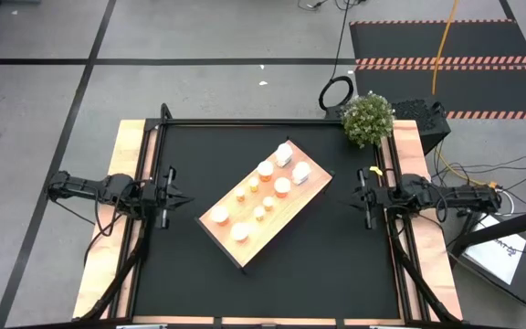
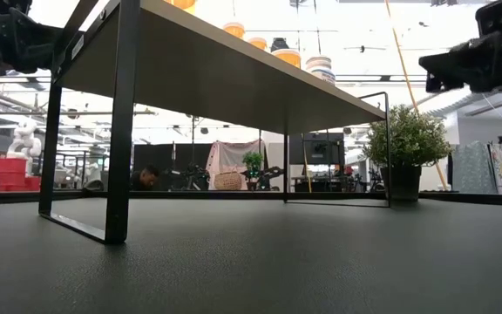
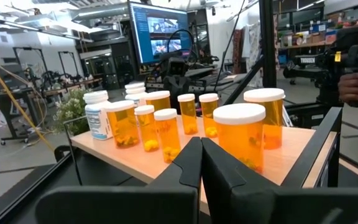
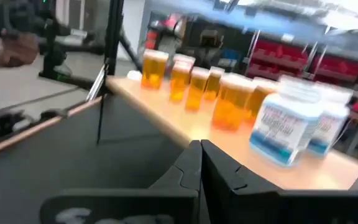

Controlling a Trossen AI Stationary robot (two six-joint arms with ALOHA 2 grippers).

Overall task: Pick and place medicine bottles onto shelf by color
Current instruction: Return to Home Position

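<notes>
Medicine bottles all stand on top of the shelf. None sits on the black mat around it, so placing looks finished. The colour sort reads done too: white bottles are bunched at one end of the shelf, and orange bottles with white caps fill the rest toward the other end.

Count from overhead is eight orange, mixed sizes. Two white are clear, with maybe a third tucked against them; cannot settle it. So ten or eleven bottles, one shelf.

The left gripper is off the shelf's left side, well apart from it. Its wrist view shows the fingers pressed together with nothing between them. The right gripper is off the shelf's right side, also well apart, fingers likewise together and empty. My read is that only parking the arms remains, and both look near rest.

One potted plant stands beyond the shelf's white-bottle end. One small yellow object shows at the mat's right edge, by the right gripper.
</notes>
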